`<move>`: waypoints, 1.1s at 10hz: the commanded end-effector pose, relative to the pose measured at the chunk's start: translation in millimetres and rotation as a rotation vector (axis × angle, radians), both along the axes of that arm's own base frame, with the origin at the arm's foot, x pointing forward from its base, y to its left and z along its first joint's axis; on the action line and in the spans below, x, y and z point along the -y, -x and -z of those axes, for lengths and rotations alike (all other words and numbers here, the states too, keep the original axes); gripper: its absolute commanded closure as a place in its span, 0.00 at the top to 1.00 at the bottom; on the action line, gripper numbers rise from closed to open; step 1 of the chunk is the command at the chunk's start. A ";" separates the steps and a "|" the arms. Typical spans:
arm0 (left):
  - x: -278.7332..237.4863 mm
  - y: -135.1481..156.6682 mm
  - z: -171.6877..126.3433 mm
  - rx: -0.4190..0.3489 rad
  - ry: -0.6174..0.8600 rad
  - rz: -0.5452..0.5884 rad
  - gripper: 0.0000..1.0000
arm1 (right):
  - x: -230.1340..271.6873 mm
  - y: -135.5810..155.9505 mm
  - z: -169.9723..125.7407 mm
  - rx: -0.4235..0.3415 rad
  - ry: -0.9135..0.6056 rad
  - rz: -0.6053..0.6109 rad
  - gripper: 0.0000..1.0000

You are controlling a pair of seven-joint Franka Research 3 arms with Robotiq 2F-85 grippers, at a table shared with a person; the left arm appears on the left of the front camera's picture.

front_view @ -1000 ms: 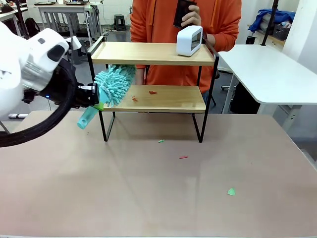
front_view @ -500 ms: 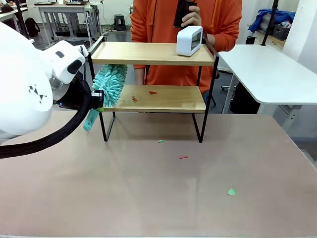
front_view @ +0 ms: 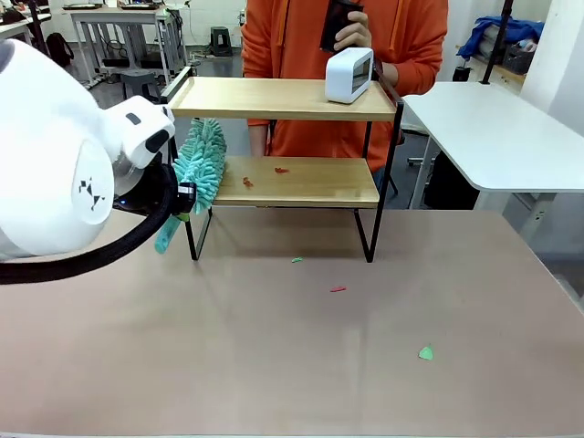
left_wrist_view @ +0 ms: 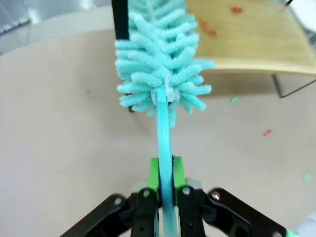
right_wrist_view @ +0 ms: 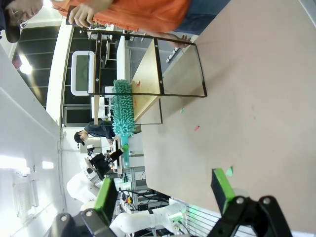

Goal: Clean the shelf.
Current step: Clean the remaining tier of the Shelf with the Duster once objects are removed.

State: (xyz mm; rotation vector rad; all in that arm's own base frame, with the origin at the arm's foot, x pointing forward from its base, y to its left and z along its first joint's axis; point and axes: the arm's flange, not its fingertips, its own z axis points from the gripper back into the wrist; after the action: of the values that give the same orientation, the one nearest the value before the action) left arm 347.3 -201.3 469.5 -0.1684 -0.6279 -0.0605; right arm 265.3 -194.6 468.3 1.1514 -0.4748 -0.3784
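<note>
The shelf (front_view: 274, 98) stands at the table's far side; red scraps (front_view: 281, 170) lie on its lower wooden board (front_view: 319, 182). My left gripper (front_view: 182, 196) is shut on the handle of a teal fluffy duster (front_view: 203, 155), whose head stands nearly upright at the shelf's left end, by the black front leg. In the left wrist view the green pads (left_wrist_view: 153, 174) clamp the thin handle and the duster (left_wrist_view: 160, 64) points at the lower board (left_wrist_view: 247, 44). My right gripper (right_wrist_view: 165, 192) hangs open and holds nothing, far from the shelf (right_wrist_view: 148, 64).
A white boxy device (front_view: 349, 75) sits on the top board. A person in orange stands behind the shelf holding a black object (front_view: 339, 23). Green scraps (front_view: 425, 352) and a red scrap (front_view: 338, 289) lie on the brown table. A white side table (front_view: 493, 128) is at the right.
The duster head has drawn left out of the lower tier and swung more upright at the shelf's left end. My left arm has shifted right and looms larger.
</note>
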 end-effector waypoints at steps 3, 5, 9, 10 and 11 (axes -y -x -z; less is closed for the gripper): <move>5.8 -10.0 -8.2 -0.088 0.024 0.022 0.12 | -1.9 -2.0 1.0 0.038 -0.011 -0.001 1.00; 10.5 -15.0 -9.7 -0.086 0.028 0.031 0.12 | -1.9 -2.0 1.0 0.038 -0.011 -0.001 1.00; 28.1 -30.7 -8.6 -0.112 0.017 0.097 0.12 | -1.9 -2.0 1.0 0.038 -0.011 -0.001 1.00; 33.1 -33.3 -9.5 -0.119 0.018 0.131 0.12 | -1.9 -2.0 1.0 0.038 -0.011 -0.001 1.00; 36.8 -33.6 -12.0 -0.119 0.027 0.166 0.12 | -1.9 -2.0 1.0 0.038 -0.011 -0.001 1.00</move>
State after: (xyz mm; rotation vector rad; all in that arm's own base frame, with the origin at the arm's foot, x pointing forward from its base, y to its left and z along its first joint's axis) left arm 377.4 -237.8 478.1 -0.2361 -0.5150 -0.1621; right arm 265.3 -194.7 468.1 1.1515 -0.4743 -0.3791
